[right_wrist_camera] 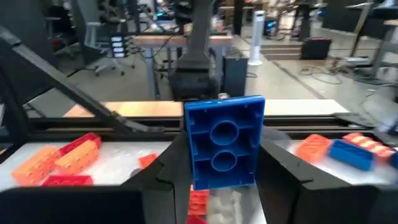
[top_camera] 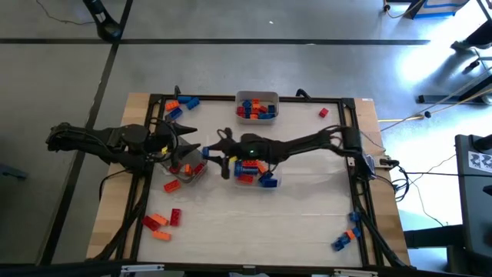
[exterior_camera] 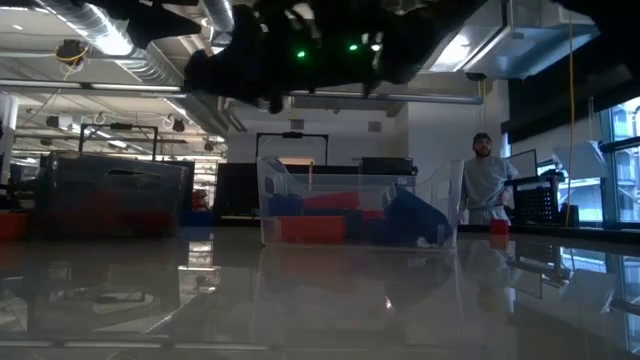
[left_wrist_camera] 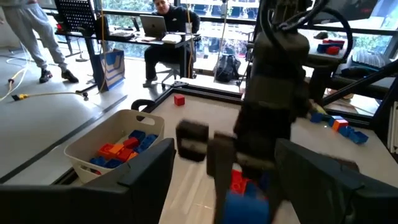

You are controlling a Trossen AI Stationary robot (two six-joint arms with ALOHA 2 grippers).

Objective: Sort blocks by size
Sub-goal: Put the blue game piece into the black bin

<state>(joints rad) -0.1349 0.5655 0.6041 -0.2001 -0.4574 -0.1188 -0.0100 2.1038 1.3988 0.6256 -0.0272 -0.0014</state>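
My right gripper reaches in from the table's right and is shut on a blue brick, raised beside the left clear tray. My left gripper hovers over that tray, open and empty. In the left wrist view its fingers stand wide apart, with the right arm in front of them. A centre tray and a far tray hold red, orange and blue bricks. The centre tray also shows in the low view. My right gripper pinches the blue brick by two opposite sides between its two fingers. The brick is lifted clear above the tray. Its hollow underside, with two round tubes, faces the wrist camera.
Loose bricks lie at the far left, near left and near right, and a red one lies at the far right. A black frame borders the table. People sit and stand beyond the table.
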